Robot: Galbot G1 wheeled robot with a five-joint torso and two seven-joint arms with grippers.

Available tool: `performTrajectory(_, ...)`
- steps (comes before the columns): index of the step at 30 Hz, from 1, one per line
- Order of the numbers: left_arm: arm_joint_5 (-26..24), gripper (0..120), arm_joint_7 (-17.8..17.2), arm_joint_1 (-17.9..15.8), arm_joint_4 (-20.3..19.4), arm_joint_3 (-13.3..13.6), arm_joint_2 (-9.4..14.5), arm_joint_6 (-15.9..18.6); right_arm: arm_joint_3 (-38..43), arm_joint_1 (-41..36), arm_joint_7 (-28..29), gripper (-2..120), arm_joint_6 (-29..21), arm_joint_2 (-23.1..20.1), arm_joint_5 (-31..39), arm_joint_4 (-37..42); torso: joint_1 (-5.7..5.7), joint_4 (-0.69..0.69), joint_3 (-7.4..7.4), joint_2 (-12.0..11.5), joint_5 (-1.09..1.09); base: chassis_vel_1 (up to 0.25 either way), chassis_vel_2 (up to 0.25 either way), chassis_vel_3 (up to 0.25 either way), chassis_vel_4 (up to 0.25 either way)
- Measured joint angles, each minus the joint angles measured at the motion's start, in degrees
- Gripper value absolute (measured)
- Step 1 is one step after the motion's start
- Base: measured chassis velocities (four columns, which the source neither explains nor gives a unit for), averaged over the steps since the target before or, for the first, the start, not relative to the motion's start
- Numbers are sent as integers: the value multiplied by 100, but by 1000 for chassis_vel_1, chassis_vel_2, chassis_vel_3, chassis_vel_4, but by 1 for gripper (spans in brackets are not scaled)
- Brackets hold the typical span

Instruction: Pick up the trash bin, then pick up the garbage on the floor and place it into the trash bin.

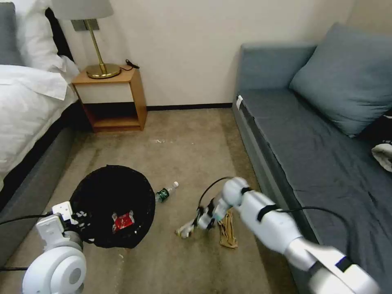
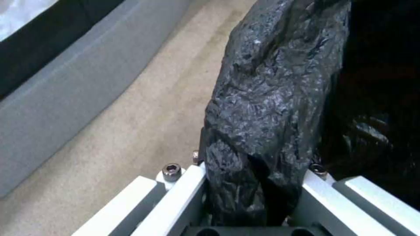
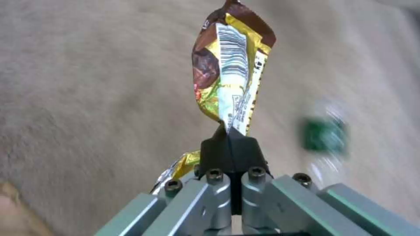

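The left gripper (image 2: 254, 193) is clamped on the rim of the trash bin (image 2: 271, 98), its white fingers (image 2: 183, 193) pressed against either side of a thick fold of crinkly black bag (glossy and deeply creased). Beige carpet (image 2: 144, 124) lies below, with a grey upholstered bed base (image 2: 70, 98) alongside it.

Head camera high, looking down at carpet (image 1: 192, 143), wrist cameras close, sharing it

Bed (image 1: 28, 102), nightstand (image 1: 112, 98) with lamp (image 1: 96, 41), sofa (image 1: 310, 143), cushion (image 1: 347, 77).
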Motion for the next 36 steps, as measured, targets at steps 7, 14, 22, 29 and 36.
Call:
performTrajectory(7, -56, 1, 3, -8, 25, -28, 122, -1, -30, -494, 1394, 0, -902, -1217, 3131, 865, 0, -3, -1, 0, 0, 0, 0, 0, 0)
performTrajectory(14, -87, 1, 5, -131, 203, 39, 164, -1, -73, -1047, 3889, 0, -793, -1062, 4523, 1079, 0, -1, 0, 0, 1, 0, 0, 0, 0)
performTrajectory(22, -88, 1, 5, -232, 291, 98, 210, 7, -1011, -1001, 4626, 0, -1500, -1004, 6726, 2307, 0, 0, 0, 0, -2, 0, 0, 0, 0)
performTrajectory(29, -80, 1, 6, -217, 277, 105, 174, 14, -1745, -434, 4921, 0, -1965, -806, 7221, 3049, 0, 1, 0, 0, -3, 0, 0, 0, 0)
performTrajectory(36, -40, 1, 6, -127, 231, 98, 160, 16, -2417, 20, 4966, 0, -1997, -480, 7240, 2929, 0, 0, 0, 0, -2, 0, 0, 0, 0)
